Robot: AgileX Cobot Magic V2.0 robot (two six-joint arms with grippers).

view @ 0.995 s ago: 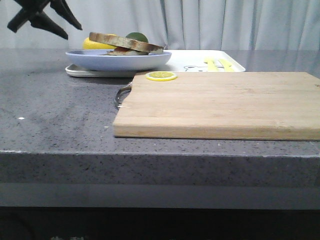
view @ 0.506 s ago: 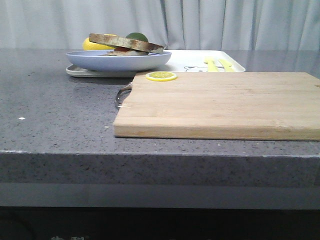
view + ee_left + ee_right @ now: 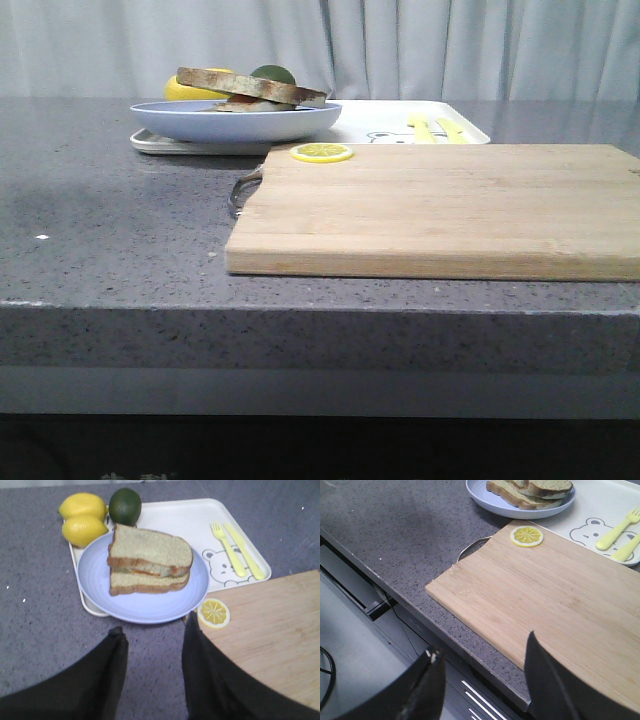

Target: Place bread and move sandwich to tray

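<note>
Front view: the sandwich (image 3: 250,90) sits on the blue plate (image 3: 235,121), which rests on the tray (image 3: 400,122) at 11 o'clock of the cutting board (image 3: 440,205); no arm shows.

Left wrist view: the left gripper (image 3: 152,635) is open, empty, with the sandwich just ahead at 12 o'clock, so this arm is nearer.

Right wrist view: the right gripper (image 3: 485,662) is open above the board's near edge, the plate well apart.

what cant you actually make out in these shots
- Sandwich filling: left wrist view shows only an orange strip at the edge; the top slice covers the rest.
- Tray far side: front view, hidden behind the plate.
- Cutting board: cut off by the frame edge in all views.
- Both hands: absent from the front view.
</note>
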